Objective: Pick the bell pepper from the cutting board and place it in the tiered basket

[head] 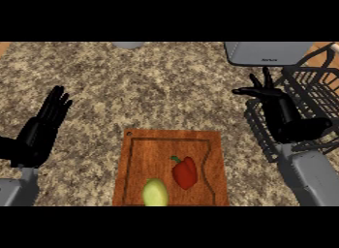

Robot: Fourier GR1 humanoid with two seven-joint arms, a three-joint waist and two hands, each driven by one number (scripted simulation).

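You see a smooth wooden cutting board (169, 164) on speckled, stone-like counter (151, 87); the tiered basket (319, 104) is black wire; the bell pepper (185, 172) looks glossy.

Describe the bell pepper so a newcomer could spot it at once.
Find the wooden cutting board at the counter's near edge, between the two forearms. The bell pepper lies right of its middle. It is red with a green stem, unlike the pale yellow-green fruit beside it.

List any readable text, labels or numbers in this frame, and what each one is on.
Grey appliance at the counter's back edge: a small dark mark on its front, too small to read.
Cutting board, bell pepper, tiered basket and both hands: no text visible.
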